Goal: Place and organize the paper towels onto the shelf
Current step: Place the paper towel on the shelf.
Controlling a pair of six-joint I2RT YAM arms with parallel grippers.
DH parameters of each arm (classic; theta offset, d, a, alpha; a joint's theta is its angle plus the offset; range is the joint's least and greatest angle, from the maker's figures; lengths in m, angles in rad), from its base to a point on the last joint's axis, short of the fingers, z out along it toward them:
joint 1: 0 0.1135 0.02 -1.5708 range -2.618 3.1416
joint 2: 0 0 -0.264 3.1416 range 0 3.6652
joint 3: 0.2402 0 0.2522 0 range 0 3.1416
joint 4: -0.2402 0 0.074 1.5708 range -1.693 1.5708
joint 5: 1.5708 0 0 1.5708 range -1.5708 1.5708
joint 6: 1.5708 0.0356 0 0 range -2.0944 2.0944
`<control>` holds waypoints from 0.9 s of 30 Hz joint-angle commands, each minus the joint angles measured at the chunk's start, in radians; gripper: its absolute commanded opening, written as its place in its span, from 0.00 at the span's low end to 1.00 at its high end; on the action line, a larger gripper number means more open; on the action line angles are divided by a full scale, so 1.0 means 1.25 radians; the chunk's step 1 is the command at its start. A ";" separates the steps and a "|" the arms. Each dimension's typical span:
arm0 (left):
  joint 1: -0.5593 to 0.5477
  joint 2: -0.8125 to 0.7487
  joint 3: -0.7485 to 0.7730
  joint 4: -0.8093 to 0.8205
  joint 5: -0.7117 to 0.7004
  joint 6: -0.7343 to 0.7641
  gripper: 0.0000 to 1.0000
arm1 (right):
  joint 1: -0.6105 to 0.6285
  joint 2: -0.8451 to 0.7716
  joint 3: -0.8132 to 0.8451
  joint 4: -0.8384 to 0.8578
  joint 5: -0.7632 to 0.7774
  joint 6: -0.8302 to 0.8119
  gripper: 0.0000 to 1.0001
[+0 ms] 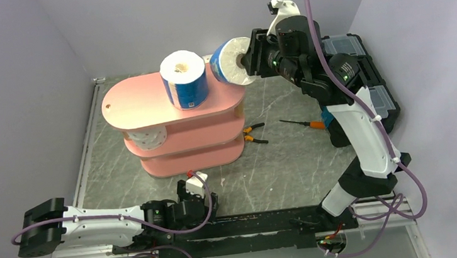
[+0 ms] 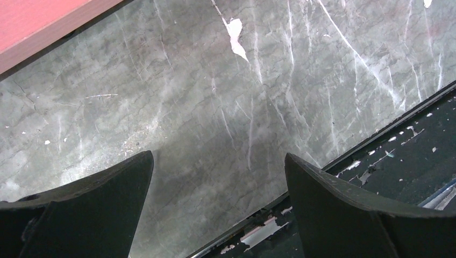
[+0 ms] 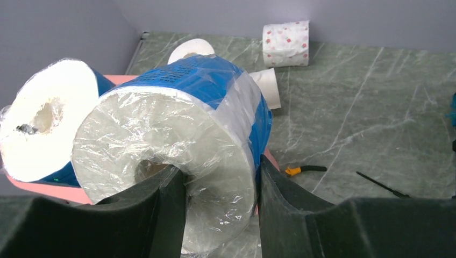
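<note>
1. Paper towels: we see one blue-wrapped roll (image 1: 230, 62) (image 3: 177, 145) lying on its side in the air at the 3 o'clock end of the shelf's top board. Its core faces the right gripper (image 1: 245, 56) (image 3: 220, 193).
2. That gripper's jaws are clamped on the roll's wall, with one finger inside the hollow core and the other against the outer wrapper.
3. A second blue-wrapped roll (image 1: 184, 79) (image 3: 40, 129) stands upright on the top board, just beside the held one at its 9 o'clock. We cannot tell whether they touch.
4. A white roll (image 1: 146, 138) lies on the middle tier at its 9 o'clock end.
5. In the right wrist view, on the table past the shelf, we see a speckled roll (image 3: 286, 43) and two plain white rolls (image 3: 191, 51) (image 3: 269, 86).
6. The pink three-tier shelf (image 1: 135, 103) stands on the marble table (image 1: 280, 162), toward 10 o'clock of its middle.
7. The left gripper (image 1: 195, 186) (image 2: 218, 157) hangs low at the shelf's 6 o'clock, jaws wide apart with only tabletop between them.
8. Orange-handled pliers (image 1: 253, 133) (image 3: 304, 170) and a screwdriver (image 1: 304, 123) (image 3: 383, 184) lie at the shelf's 3 o'clock.
9. A black toolbox (image 1: 367, 84) sits at 2 o'clock, behind the right arm.
</note>
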 commanded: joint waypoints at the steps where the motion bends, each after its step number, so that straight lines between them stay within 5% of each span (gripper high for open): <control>1: -0.005 0.001 0.025 0.008 -0.019 0.012 0.99 | -0.004 -0.003 0.048 0.046 -0.037 -0.010 0.32; 27: -0.007 0.041 0.044 0.026 -0.008 0.012 0.99 | -0.025 0.036 0.062 -0.028 -0.139 0.017 0.36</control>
